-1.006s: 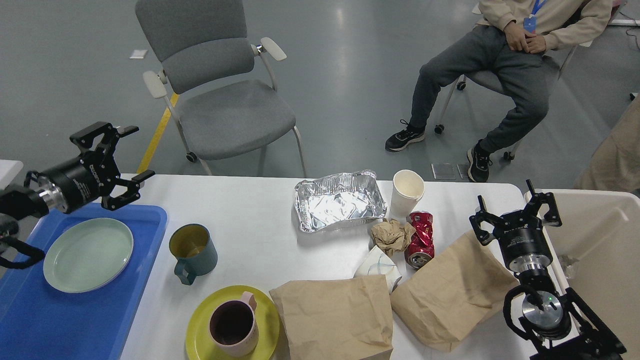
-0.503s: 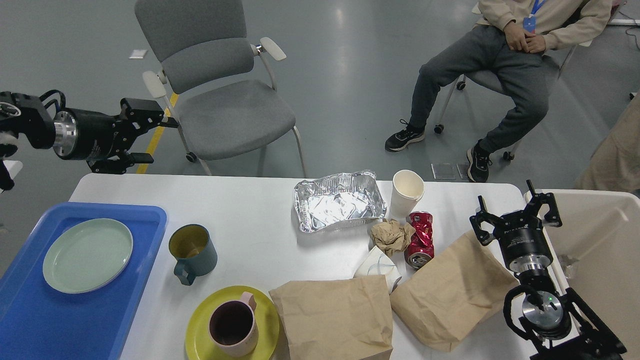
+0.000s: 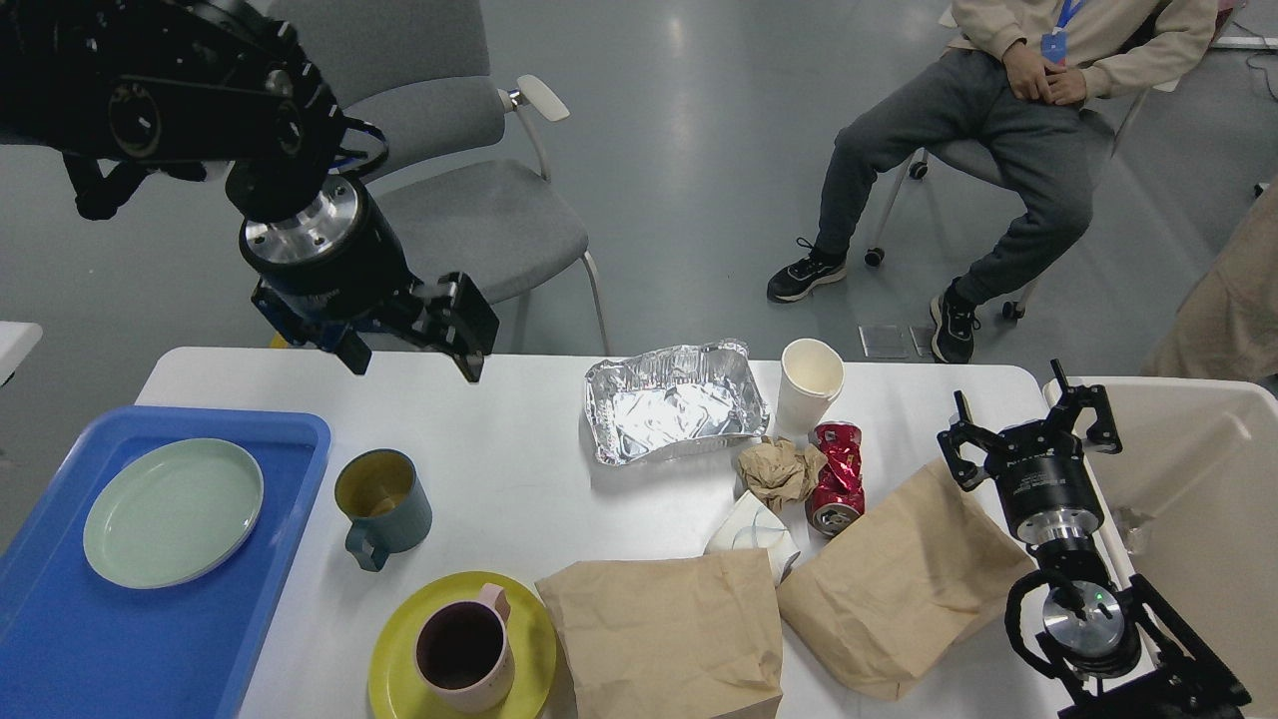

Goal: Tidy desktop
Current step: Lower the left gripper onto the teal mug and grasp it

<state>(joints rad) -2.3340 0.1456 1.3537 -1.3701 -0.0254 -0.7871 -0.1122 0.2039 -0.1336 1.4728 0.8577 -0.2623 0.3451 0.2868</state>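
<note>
above the bench's [image 3: 519, 479] far left edge, our left gripper [image 3: 414, 345] hangs, jaws apart; we should descend squarely over the teal mug [image 3: 382, 504]. right gripper [image 3: 1028, 434] idles, jaws apart.

A pale green plate [image 3: 173, 512] lies in a blue tray [image 3: 60, 639] on the white table [image 3: 519, 479] (the crushed can [image 3: 837, 474] is red).

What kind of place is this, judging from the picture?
Probably a lab or office test room, not a home: a bare grey floor, an office chair, a seated person wearing a lanyard badge, and staged dishes and trash on the white desktop.
</note>
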